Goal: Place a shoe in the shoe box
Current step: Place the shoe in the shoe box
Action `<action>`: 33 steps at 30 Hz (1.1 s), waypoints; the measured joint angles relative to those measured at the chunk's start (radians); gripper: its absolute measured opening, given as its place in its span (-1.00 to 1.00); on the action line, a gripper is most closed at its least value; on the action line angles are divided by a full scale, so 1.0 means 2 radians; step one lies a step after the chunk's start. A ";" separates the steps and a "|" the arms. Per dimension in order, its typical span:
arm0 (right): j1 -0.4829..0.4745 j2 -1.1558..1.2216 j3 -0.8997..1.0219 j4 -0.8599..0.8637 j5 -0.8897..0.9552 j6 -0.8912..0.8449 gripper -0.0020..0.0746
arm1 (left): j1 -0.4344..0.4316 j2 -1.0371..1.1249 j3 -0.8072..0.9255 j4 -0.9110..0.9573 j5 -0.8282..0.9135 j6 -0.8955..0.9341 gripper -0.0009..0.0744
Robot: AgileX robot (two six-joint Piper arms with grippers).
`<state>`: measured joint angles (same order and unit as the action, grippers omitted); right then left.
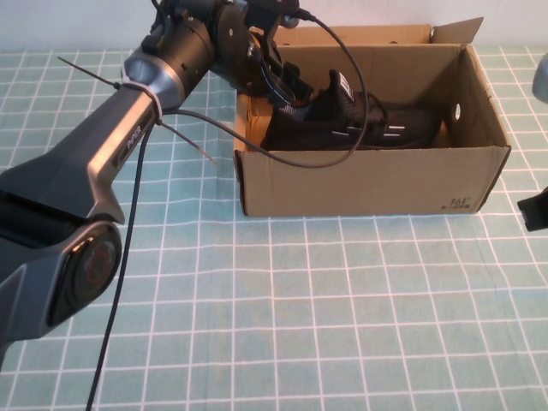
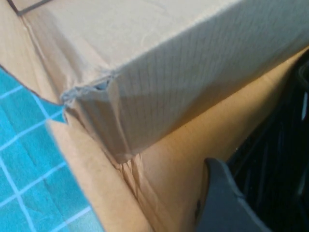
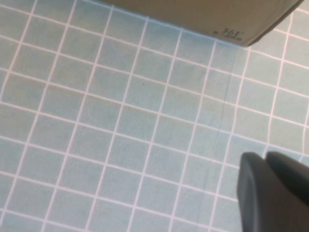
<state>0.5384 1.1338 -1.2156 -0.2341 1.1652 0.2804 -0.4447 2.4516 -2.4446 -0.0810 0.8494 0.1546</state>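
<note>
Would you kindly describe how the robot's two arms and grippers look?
The left arm is dark grey with silver sections, a rounded joint housing, dark zip ties and black cables looping to the black left gripper at the shoe box. The right gripper is matte black.

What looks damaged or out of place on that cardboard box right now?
The shoe box has a crushed, torn corner beside the left gripper, which reaches inside at its left end. The shoe lies flat inside. The right gripper hovers over the mat, off the box's right front corner.
</note>
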 joint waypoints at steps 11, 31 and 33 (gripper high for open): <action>0.000 0.005 0.038 0.012 -0.017 -0.002 -0.95 | -0.013 -0.001 -0.001 0.003 0.038 0.000 -0.13; 0.000 0.005 0.039 0.017 -0.037 -0.012 -0.95 | -0.014 -0.002 -0.001 0.020 0.048 -0.018 -0.92; 0.000 0.005 0.039 0.019 -0.038 -0.013 -0.95 | -0.014 -0.001 -0.001 0.022 0.034 -0.018 -0.95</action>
<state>0.5384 1.1438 -1.1367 -0.1959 1.0884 0.2552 -0.4733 2.4499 -2.4470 -0.0362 0.9183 0.1177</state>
